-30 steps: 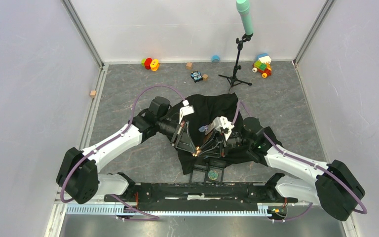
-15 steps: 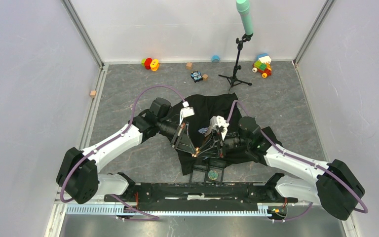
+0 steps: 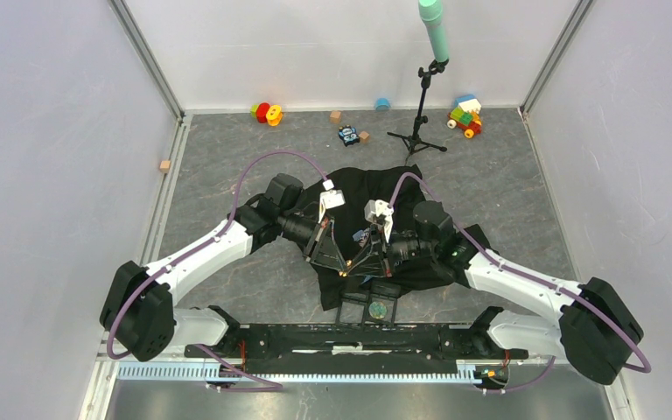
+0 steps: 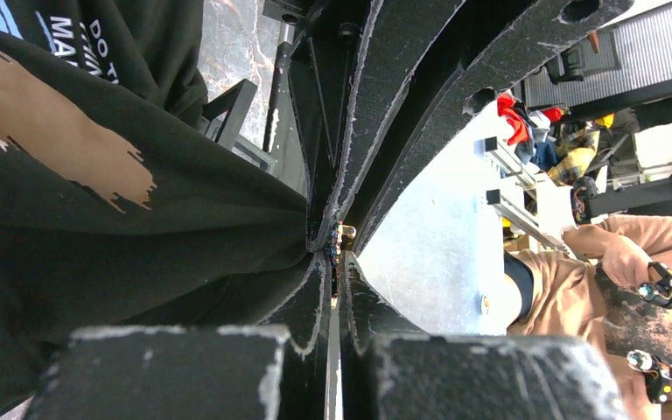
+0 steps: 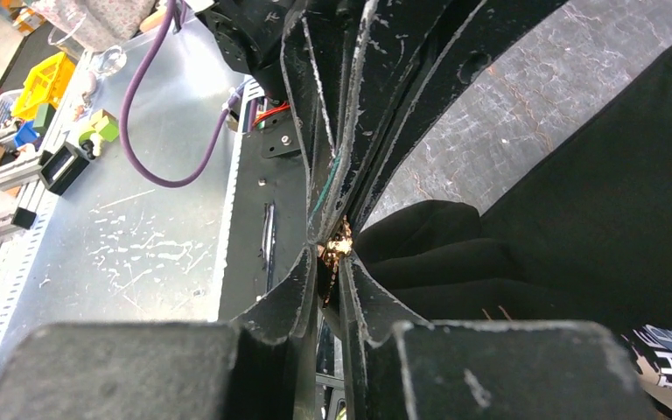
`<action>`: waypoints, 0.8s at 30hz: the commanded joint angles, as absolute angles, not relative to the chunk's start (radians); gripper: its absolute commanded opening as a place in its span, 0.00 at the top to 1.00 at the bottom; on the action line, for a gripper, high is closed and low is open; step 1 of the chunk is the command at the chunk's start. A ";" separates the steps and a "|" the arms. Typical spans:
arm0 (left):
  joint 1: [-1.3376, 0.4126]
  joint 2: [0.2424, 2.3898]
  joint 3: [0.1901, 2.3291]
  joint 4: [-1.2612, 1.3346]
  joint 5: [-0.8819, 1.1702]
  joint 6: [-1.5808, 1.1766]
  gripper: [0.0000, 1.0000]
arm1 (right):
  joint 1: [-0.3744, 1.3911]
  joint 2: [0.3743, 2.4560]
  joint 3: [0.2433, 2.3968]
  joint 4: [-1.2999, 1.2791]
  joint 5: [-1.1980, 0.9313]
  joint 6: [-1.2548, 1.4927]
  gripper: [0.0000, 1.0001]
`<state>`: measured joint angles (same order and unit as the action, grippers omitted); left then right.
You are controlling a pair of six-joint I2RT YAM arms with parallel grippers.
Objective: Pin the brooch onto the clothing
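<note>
Now right fingers (image 5: 296, 289) nudged leftward, gripping brooch (image 5: 339, 248); left fingers (image 4: 309, 302) clenched at T-shirt (image 4: 96, 236) fold.

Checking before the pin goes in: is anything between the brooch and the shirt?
Nothing visible. The brooch, pinched in the right gripper, sits right beside a bunched fold of the shirt.

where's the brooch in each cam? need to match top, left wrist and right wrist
Top external: small gold brooch sits just below centre, at the near edge of the black printed T-shirt.
Left wrist: a gold glint at centre; the T-shirt fills the left side.
Right wrist: at centre; the T-shirt lies to the right.
Shared landmark: the T-shirt fold bunched beside the brooch.
</note>
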<state>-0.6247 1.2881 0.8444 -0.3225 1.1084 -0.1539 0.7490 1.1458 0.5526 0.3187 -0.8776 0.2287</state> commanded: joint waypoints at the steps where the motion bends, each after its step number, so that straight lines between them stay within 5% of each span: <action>1: -0.666 1.276 0.894 -0.298 1.211 -0.140 0.98 | 0.750 1.161 0.615 0.374 -0.658 0.211 0.97; 24: -0.662 1.258 0.917 -0.365 1.113 -0.092 0.98 | 0.690 1.095 0.557 0.336 -0.450 0.273 0.97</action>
